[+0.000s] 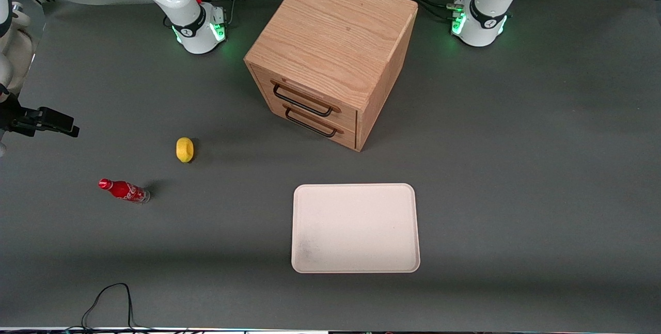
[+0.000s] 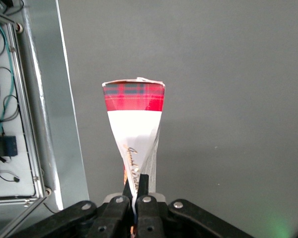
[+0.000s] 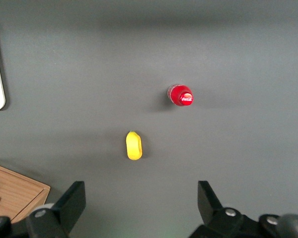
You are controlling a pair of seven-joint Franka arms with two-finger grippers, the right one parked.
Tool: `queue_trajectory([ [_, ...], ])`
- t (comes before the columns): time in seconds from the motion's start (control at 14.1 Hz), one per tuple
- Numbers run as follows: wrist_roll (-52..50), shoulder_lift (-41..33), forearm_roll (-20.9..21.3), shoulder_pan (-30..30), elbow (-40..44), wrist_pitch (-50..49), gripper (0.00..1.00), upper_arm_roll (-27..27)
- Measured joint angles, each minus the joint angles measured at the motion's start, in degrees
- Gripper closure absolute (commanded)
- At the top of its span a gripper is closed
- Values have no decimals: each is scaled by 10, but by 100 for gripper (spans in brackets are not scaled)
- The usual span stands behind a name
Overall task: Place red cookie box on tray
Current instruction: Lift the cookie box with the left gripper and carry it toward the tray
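Now the jaws [image 2: 135,186] are clamped on the red cookie box [image 2: 134,106], which sticks out from between them above the grey tabletop [image 2: 228,99]. Meanwhile the tray [image 1: 355,228] lies bare near the tabletop's front edge

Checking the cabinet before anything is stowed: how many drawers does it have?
2, stacked in the light wooden cabinet: upper drawer and lower drawer, each with a black handle. The gripper clamps the red cookie box, away from the cabinet.

gripper [image 2: 135,191] | base cut off by frame edge | red cookie box [image 2: 134,116] (lower end hidden between fingers)
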Motion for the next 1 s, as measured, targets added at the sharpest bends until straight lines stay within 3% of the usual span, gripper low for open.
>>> queue_trajectory([
  [0.36, -85, 28, 4, -140, 69, -61, 100, -5],
  [1.0, -512, 75, 7, -430, 123, -112, 100, -11],
])
